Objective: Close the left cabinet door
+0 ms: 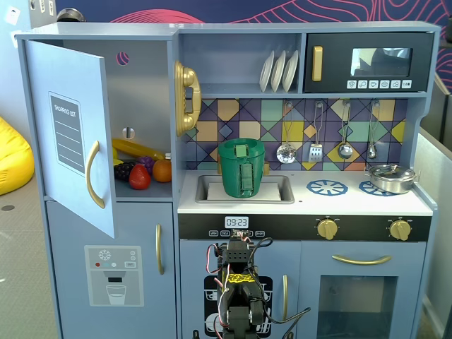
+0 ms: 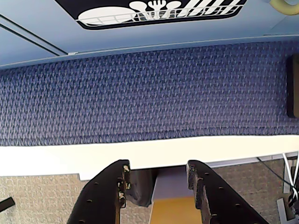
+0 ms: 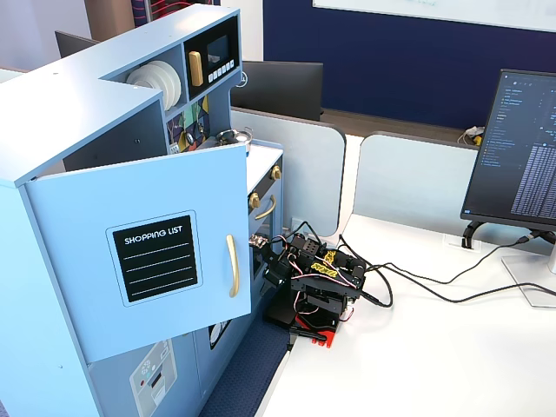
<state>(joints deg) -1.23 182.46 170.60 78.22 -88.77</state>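
Wrist view: the gripper (image 2: 159,179) enters from the bottom edge with its two dark fingers (image 2: 112,186) parted by a moderate gap and nothing between them. Beyond the fingertips lie a white table edge (image 2: 140,154), a band of blue patterned carpet (image 2: 149,93) and, at the top, the light-blue base of the toy kitchen with a black dish-rack graphic (image 2: 159,14).

In a fixed view facing the kitchen, the left cabinet door (image 1: 70,134) stands swung out on its left-hand hinge, its chalkboard panel (image 1: 68,133) and curved gold handle (image 1: 93,174) seen at an angle. The open compartment behind it holds a banana (image 1: 134,149), grapes (image 1: 126,169), a red fruit (image 1: 140,176) and an orange (image 1: 162,170). To the right, a green bucket (image 1: 241,168) sits in the sink (image 1: 205,189), and a steel pot (image 1: 390,177) rests on the stove top. The folded arm (image 1: 239,289) stands low in front of the lower doors, well apart from the open door.

In a fixed view from the side, the left cabinet door (image 3: 143,261) projects toward the camera, its "SHOPPING LIST" panel (image 3: 157,258) legible. The arm (image 3: 314,282) rests folded on the white table (image 3: 434,365) beside the kitchen, near a monitor (image 3: 521,156).
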